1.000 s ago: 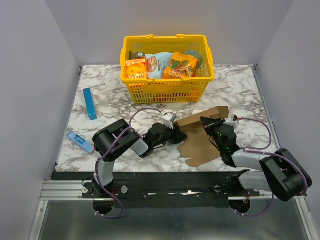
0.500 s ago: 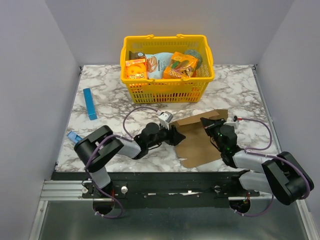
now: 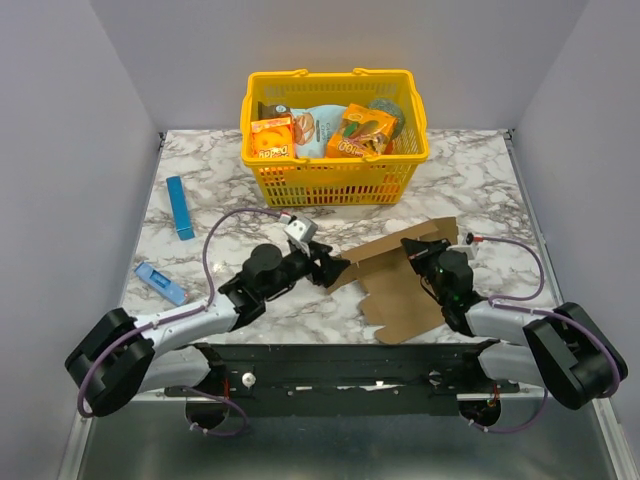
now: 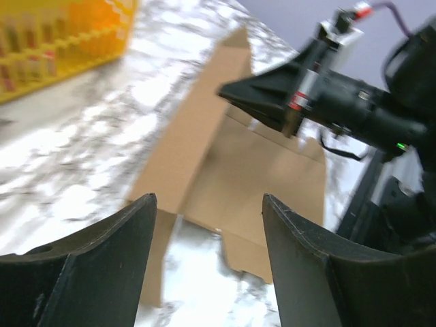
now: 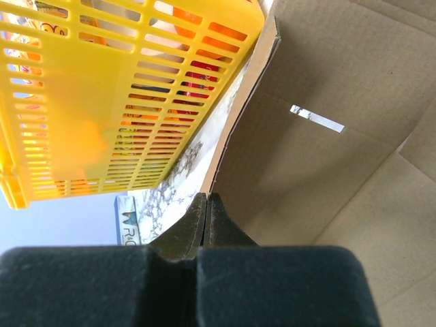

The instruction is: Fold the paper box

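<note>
L pincer (image 3: 333, 270) is held open, nothing btwn its fingers. The paper box (image 3: 400, 292) lies just ahead of its tips as a flat sheet w/ far flap raised, long axis running across to R pincer (image 3: 411, 246), which is closed, apparently pinching that flap's edge. Beyond both, yellow basket (image 3: 335, 168) is filled w/ orange snack boxes (image 3: 272, 138) & packets.

Not much legible tbh. Right wrist cam: white letters "RO" plus a small logo on a pale blue-grey thing (image 5: 131, 221) past the paper box (image 5: 327, 170) edge, rest cut off. Orange snack box (image 3: 271, 139) in the yellow basket (image 3: 335, 180) has red print, too small to read.
</note>
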Robot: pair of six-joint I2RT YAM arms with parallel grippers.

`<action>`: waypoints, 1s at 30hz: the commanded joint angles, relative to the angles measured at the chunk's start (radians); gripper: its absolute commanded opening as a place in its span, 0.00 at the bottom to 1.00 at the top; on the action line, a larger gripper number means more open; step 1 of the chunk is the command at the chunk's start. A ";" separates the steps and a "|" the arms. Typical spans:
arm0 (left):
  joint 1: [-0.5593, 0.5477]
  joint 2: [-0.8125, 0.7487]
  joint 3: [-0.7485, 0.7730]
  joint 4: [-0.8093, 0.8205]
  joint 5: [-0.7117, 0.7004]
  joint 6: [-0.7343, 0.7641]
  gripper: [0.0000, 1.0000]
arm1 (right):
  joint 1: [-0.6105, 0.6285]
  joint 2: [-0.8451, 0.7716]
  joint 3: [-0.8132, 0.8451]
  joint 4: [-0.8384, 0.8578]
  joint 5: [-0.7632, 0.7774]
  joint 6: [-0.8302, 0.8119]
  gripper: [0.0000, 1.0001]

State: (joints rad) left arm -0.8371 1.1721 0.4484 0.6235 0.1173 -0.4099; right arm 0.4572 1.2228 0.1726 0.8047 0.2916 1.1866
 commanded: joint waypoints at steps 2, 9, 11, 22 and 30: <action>0.166 -0.054 -0.059 -0.168 -0.163 0.003 0.74 | 0.006 0.001 -0.024 -0.041 0.027 -0.041 0.01; 0.201 0.033 -0.010 -0.243 -0.133 0.006 0.74 | 0.006 -0.057 -0.015 -0.073 0.021 -0.050 0.01; 0.201 0.066 -0.010 -0.197 -0.119 0.003 0.72 | 0.006 -0.083 -0.012 -0.096 0.024 -0.050 0.01; 0.116 0.069 0.094 -0.169 -0.138 0.039 0.66 | 0.006 -0.149 0.007 -0.182 0.035 -0.064 0.00; 0.056 0.144 0.245 -0.357 -0.044 -0.161 0.65 | 0.006 -0.154 0.007 -0.188 0.035 -0.058 0.01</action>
State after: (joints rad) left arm -0.7799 1.2575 0.6422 0.3836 0.0006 -0.4568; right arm 0.4576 1.0779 0.1658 0.6609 0.2920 1.1584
